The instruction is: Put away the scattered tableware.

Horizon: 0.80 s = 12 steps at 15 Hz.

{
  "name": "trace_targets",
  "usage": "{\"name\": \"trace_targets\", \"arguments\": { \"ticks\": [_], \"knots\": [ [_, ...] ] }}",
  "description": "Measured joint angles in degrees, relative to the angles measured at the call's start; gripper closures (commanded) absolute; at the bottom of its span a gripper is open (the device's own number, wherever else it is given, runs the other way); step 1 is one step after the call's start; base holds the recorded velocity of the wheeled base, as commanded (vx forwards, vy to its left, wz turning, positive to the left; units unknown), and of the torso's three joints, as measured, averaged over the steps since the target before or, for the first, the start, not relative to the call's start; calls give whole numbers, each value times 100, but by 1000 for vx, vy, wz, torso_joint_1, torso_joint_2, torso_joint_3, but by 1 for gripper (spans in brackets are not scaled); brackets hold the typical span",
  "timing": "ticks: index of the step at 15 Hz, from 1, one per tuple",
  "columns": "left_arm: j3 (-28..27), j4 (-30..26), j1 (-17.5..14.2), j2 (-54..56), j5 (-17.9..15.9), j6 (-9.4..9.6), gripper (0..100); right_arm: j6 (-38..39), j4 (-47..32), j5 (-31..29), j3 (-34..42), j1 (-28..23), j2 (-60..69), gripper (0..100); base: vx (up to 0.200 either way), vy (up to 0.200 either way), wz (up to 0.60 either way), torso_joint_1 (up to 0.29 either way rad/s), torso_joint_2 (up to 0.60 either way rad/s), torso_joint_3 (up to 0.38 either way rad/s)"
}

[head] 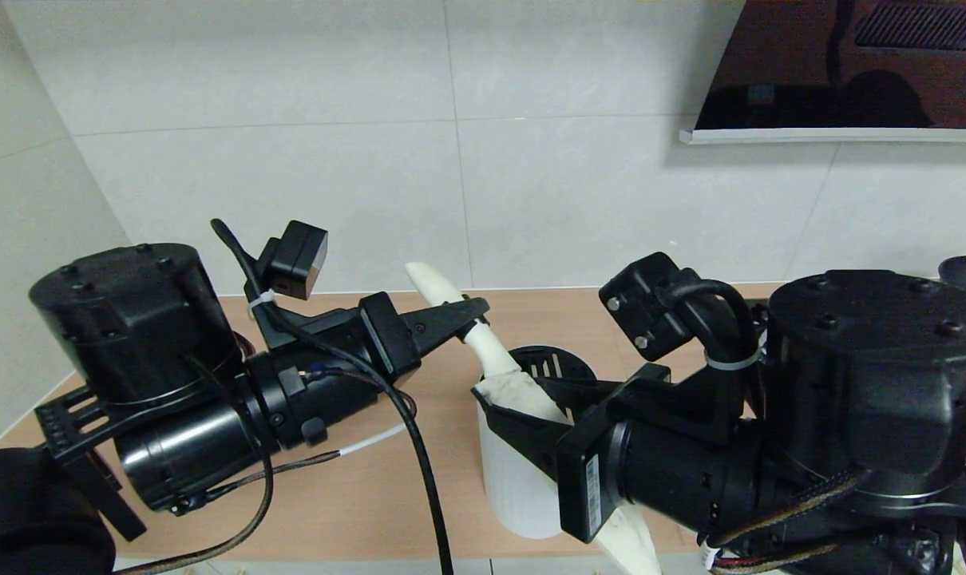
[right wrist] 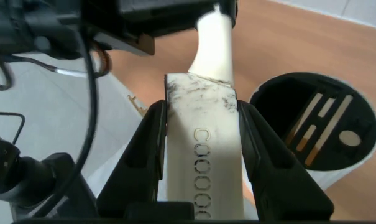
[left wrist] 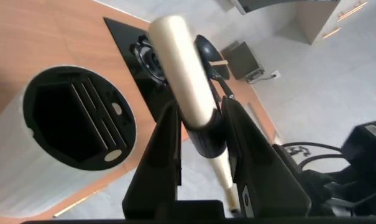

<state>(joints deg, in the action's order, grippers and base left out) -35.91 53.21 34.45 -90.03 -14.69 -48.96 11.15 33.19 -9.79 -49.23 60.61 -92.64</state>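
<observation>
Wooden bench (head: 355, 487) against a pale tiled wall (head: 291, 160), with a dark range hood (head: 842, 72) at upper right.

Near the middle of the bench, a white cylindrical holder (head: 511, 487) standing upright, fitted with a black slotted insert; seen from the left wrist as a round black opening in a white wall (left wrist: 13, 124), and from the right wrist likewise (right wrist: 337, 180).

Above the bench, a long white utensil (head: 483, 343) held slanting in the air by both arms at once, handle end up and away, tapered end down and toward the robot. Crosses in front of the holder's rim in the head view; lies beside the opening in both wrist views.

Left tool (head: 475, 315) pinching the rounded handle near its upper end, one black finger pressed on each side (left wrist: 200, 118). Right tool (head: 519, 391) clamping the wider flat part lower down, pads tight against both edges (right wrist: 202, 112). Flat part marked with dark scuffs and a row of raised rings.

Black cooktop (left wrist: 138, 50) set into the bench beyond the holder.
</observation>
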Motion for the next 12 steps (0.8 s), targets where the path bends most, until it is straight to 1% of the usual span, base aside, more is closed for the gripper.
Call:
{"name": "trace_targets", "arguments": {
  "ticks": [4,5,12],
  "knots": [
    [-2,2,0,4,2,-4,100,-5,2,-6,0,-2,0,100,0,0,0,0,0,0],
    [-2,-1,0,6,0,-4,100,-5,4,-15,-2,-2,-4,0,0,0,0,0,0,0],
    [-41,-26,39,41,22,-4,100,-7,6,-22,-17,-44,7,0,0,0,0,0,0,0]
  ]
}}
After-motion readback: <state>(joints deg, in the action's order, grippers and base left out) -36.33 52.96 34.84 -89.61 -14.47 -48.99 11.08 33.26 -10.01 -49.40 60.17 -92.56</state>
